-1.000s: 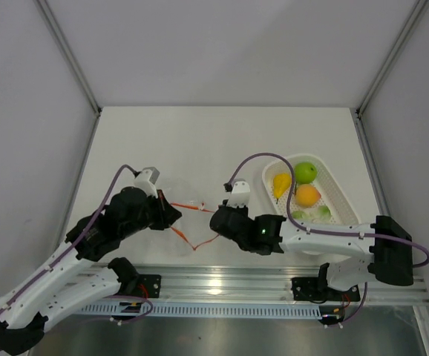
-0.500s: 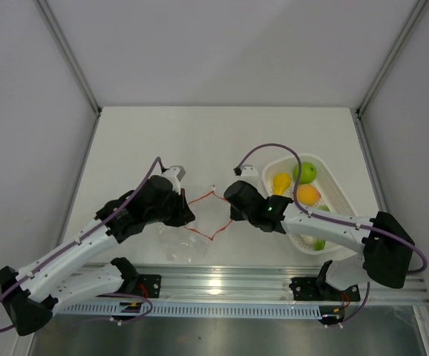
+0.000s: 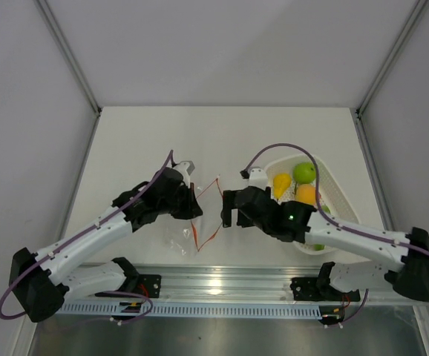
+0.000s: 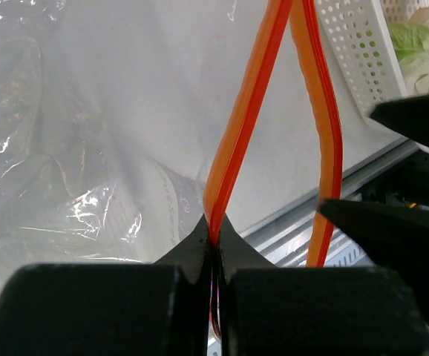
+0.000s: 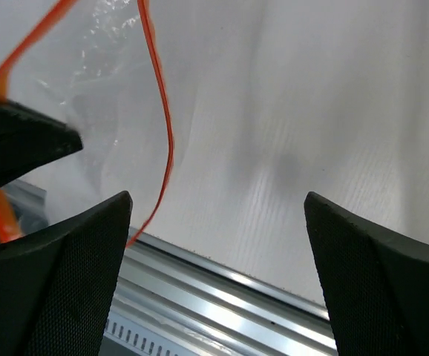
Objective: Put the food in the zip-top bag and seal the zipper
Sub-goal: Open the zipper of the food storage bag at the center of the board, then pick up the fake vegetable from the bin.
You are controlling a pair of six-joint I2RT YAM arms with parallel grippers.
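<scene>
White table [image 3: 200, 141], white walls [image 3: 222, 52] all round. The left gripper [image 4: 214, 248] is pinched tight on one side of the zipper [image 4: 248, 126], with the zip-top bag [image 3: 176, 239] drooping from it. The right gripper [image 5: 216, 199] is wide apart and holds nothing. The food [image 3: 304, 172] sits in the basket [image 4: 355, 67], at 3 o'clock from the bag. With one side held, the mouth may flop shut, so fruit would bump off.
</scene>
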